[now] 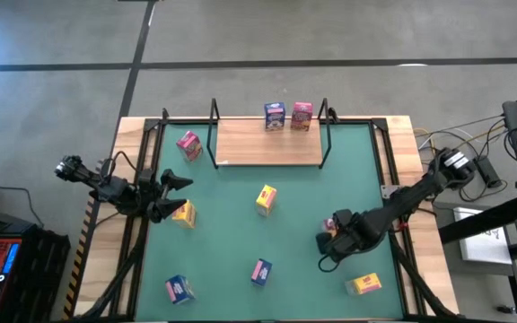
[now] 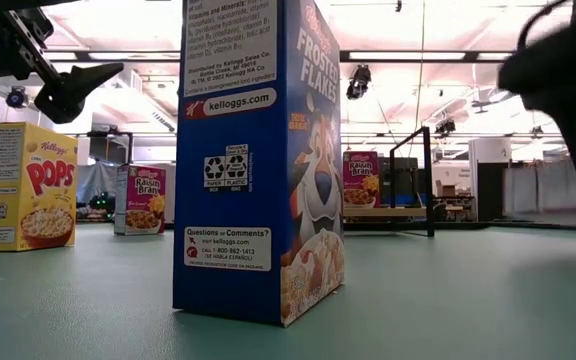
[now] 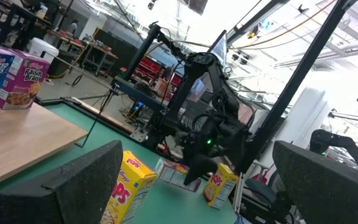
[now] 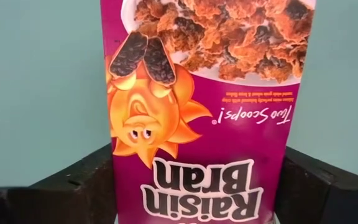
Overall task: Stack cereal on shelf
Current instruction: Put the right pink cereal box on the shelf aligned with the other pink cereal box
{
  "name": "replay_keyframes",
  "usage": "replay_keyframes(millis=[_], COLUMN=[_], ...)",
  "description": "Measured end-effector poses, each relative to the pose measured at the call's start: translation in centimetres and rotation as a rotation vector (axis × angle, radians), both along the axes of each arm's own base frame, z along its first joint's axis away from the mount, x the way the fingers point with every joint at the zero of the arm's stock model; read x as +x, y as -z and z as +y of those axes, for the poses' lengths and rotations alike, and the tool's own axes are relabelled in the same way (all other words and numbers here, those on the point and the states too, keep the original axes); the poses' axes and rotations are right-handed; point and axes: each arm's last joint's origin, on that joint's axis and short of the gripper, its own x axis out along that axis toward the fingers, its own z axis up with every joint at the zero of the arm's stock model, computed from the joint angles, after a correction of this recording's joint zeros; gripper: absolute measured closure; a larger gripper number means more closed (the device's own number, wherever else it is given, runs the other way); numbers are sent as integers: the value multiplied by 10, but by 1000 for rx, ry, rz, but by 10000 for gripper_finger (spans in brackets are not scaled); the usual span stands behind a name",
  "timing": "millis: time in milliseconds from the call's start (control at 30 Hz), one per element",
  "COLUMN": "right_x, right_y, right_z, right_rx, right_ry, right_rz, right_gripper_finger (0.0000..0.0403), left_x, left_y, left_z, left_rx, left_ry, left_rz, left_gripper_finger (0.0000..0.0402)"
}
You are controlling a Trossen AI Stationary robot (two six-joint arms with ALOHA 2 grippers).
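The shelf (image 1: pixel 267 144) stands at the table's far edge, with a blue box (image 1: pixel 275 116) and a pink box (image 1: pixel 302 115) upright at its far side. On the green mat stand or lie a pink box (image 1: pixel 188 144), yellow boxes (image 1: pixel 266 199) (image 1: pixel 184 213) (image 1: pixel 363 284) and blue boxes (image 1: pixel 260 271) (image 1: pixel 179 288). My left gripper (image 1: pixel 170 196) is open above the mat's left side, next to a yellow box (image 3: pixel 126 186), touching nothing. My right gripper (image 1: pixel 330 235) points down at the mat's right side, shut on a pink Raisin Bran box (image 4: pixel 197 124). My right gripper comes from above, pointing down, and pinches the pink box across its width. One finger (image 4: pixel 73 190) meets one long side edge (image 4: pixel 112 180) and the other finger (image 4: pixel 319 186) the opposite edge (image 4: pixel 286 180). The printed face looks up at the wrist. Whether the box is lifted off the mat, I cannot tell.
Thin black uprights (image 1: pixel 214 112) (image 1: pixel 324 109) frame the shelf, and black rails run along the mat's left and right sides. A blue box (image 2: pixel 258 160) stands close before the low camera. Bare mat lies between the shelf and the centre yellow box. Cables and gear sit beyond the right edge.
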Motion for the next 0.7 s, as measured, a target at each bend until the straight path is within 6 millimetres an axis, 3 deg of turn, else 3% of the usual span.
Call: replay_keyframes(millis=[233, 433, 700], right_x=[7, 13, 28], right_y=[-18, -28, -35], right_z=[5, -6, -30], right_rx=[38, 98, 390], right_ry=[5, 80, 71], right_rz=[-43, -32, 29], right_gripper_finger=[73, 76, 76], left_x=[0, 0, 0], left_y=[0, 0, 0], left_z=[0, 0, 0], left_rx=[0, 0, 0], left_ry=[0, 0, 0], left_rz=[0, 0, 0], left_gripper_finger=[3, 3, 3])
